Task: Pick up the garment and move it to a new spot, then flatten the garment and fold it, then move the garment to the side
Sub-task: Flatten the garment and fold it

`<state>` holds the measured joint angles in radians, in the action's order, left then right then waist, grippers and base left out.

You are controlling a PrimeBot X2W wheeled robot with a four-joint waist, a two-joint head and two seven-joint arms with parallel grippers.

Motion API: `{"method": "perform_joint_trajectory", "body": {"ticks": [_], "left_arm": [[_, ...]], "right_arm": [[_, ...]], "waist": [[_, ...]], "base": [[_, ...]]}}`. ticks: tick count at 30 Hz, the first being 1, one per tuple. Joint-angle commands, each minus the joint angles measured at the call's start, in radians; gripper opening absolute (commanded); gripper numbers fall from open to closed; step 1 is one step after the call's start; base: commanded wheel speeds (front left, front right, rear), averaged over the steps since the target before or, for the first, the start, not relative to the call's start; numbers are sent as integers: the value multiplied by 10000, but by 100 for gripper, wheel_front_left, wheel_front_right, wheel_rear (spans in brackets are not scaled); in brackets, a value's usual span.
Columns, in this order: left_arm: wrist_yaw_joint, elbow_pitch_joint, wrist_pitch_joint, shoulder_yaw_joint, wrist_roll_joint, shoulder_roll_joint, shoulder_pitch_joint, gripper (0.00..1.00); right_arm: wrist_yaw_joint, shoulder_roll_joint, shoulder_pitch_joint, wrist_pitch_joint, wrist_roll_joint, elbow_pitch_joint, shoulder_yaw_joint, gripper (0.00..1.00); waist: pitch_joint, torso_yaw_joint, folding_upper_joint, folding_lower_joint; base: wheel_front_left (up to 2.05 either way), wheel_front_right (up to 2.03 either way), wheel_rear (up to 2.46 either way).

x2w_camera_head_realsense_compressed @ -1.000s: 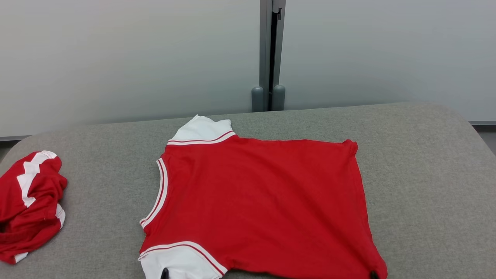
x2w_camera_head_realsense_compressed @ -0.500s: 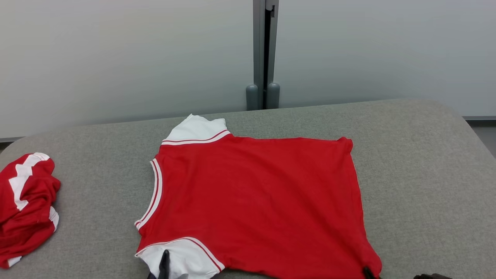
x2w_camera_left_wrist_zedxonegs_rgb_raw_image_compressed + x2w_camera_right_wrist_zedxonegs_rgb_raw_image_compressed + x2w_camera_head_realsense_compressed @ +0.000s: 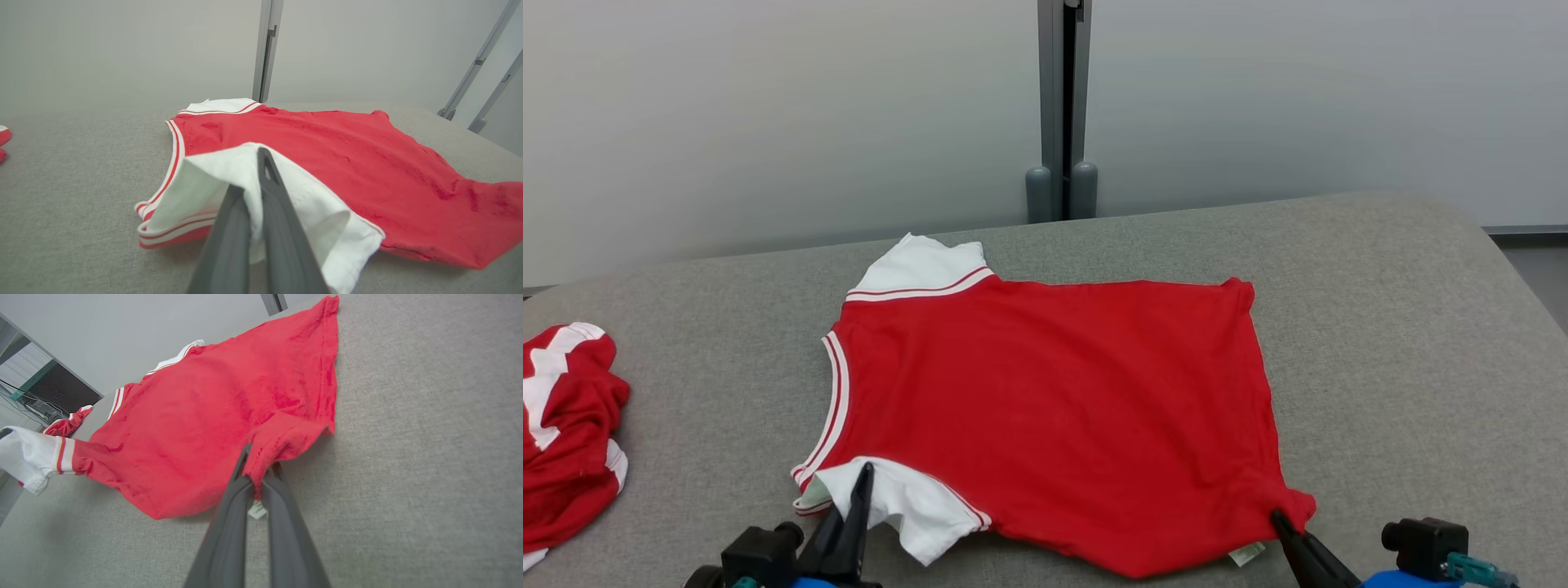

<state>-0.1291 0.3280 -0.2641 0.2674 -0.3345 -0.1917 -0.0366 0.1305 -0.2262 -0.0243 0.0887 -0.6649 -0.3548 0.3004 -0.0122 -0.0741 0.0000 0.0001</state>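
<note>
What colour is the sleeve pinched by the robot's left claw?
White, with thin red striping at its seam; the sleeve shows best in the left wrist view.

I read this as an office-style lab bay: pale frosted partition panels (image 3: 768, 122) joined by a grey metal post (image 3: 1058, 106) at 12 o'clock, a grey felt-covered bench (image 3: 1405, 327), and a dark screen (image 3: 61, 390) with cables (image 3: 36, 406) around 9 o'clock.

Second red garment (image 3: 564, 433): the head view's left edge cuts it; I get only part.
Hem tag (image 3: 257, 509): too small for me to read.
Left gripper (image 3: 251, 169): one fingertip hidden under white sleeve (image 3: 318, 204).
Right gripper (image 3: 261, 457): tips partly buried in red hem (image 3: 286, 439).
</note>
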Motion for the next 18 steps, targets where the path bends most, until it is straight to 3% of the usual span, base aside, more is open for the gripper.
{"method": "perform_joint_trajectory", "body": {"ticks": [1, 18], "left_arm": [[-19, 198, -2, 81, -102, -178, 496, 0], [-17, 2442, -2, 1037, -611, -593, 3407, 0]], "right_arm": [[5, -35, 222, -150, -63, 113, -62, 0], [5, 262, 2440, -732, 128, -880, -66, 0]], "waist": [[47, -42, 0, -1], [1043, -221, 0, -1]], "base": [[0, 0, 0], [0, 0, 0]]}}
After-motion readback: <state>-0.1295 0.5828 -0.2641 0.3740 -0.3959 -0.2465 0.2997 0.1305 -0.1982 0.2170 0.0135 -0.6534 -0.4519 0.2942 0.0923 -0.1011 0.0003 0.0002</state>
